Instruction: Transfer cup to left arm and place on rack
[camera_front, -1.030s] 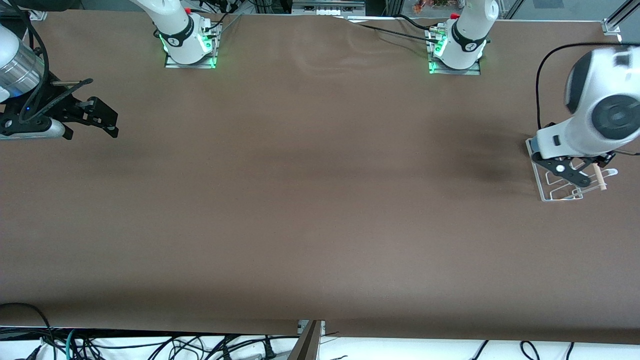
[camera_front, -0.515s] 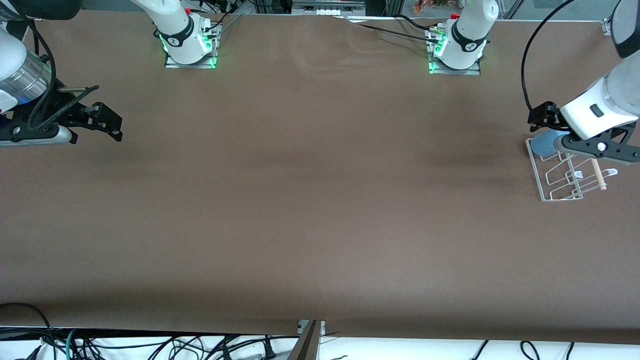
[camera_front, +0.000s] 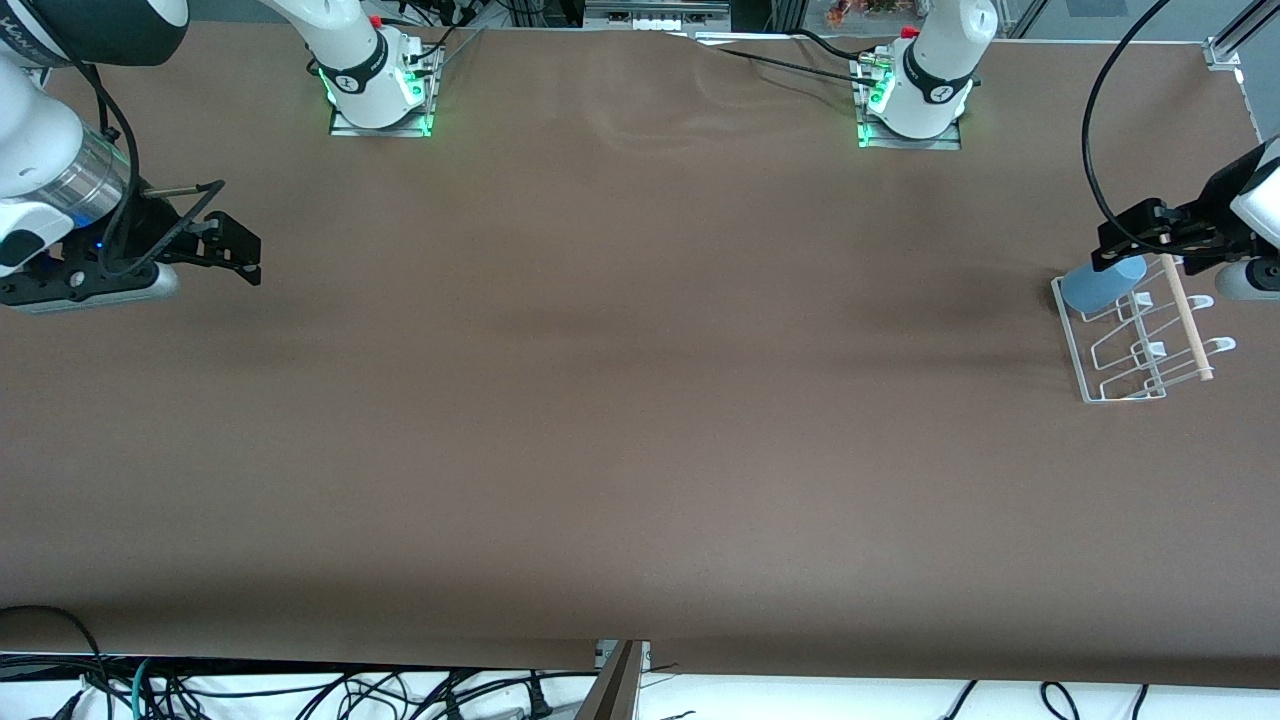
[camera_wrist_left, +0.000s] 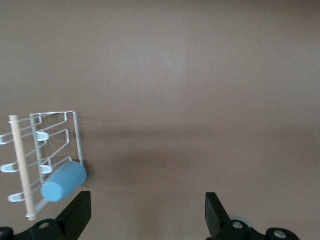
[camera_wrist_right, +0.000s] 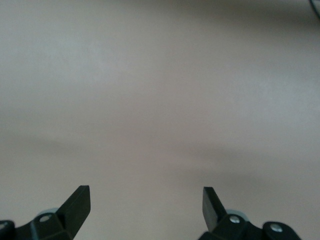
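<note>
The light-blue cup (camera_front: 1103, 283) lies on its side on the white wire rack (camera_front: 1122, 396), at the rack's end farther from the front camera, beside the wooden dowel (camera_front: 1185, 315). My left gripper (camera_front: 1135, 235) is open and empty, in the air high above the cup and apart from it. In the left wrist view the cup (camera_wrist_left: 63, 181) rests on the rack (camera_wrist_left: 78, 137) beside one finger of the left gripper (camera_wrist_left: 146, 212), outside the jaws. My right gripper (camera_front: 235, 250) is open and empty above the right arm's end of the table; the right wrist view shows the right gripper (camera_wrist_right: 145, 205) over bare tabletop.
The brown tabletop (camera_front: 640, 400) carries nothing else. The two arm bases (camera_front: 378, 90) stand along the edge farthest from the front camera. A black cable (camera_front: 1090, 150) hangs from the left arm above the rack. The rack stands close to the table's end.
My left gripper has come up off the rack and moved away, leaving the cup lying on the rack. My right gripper has drifted slightly toward the table's middle.
</note>
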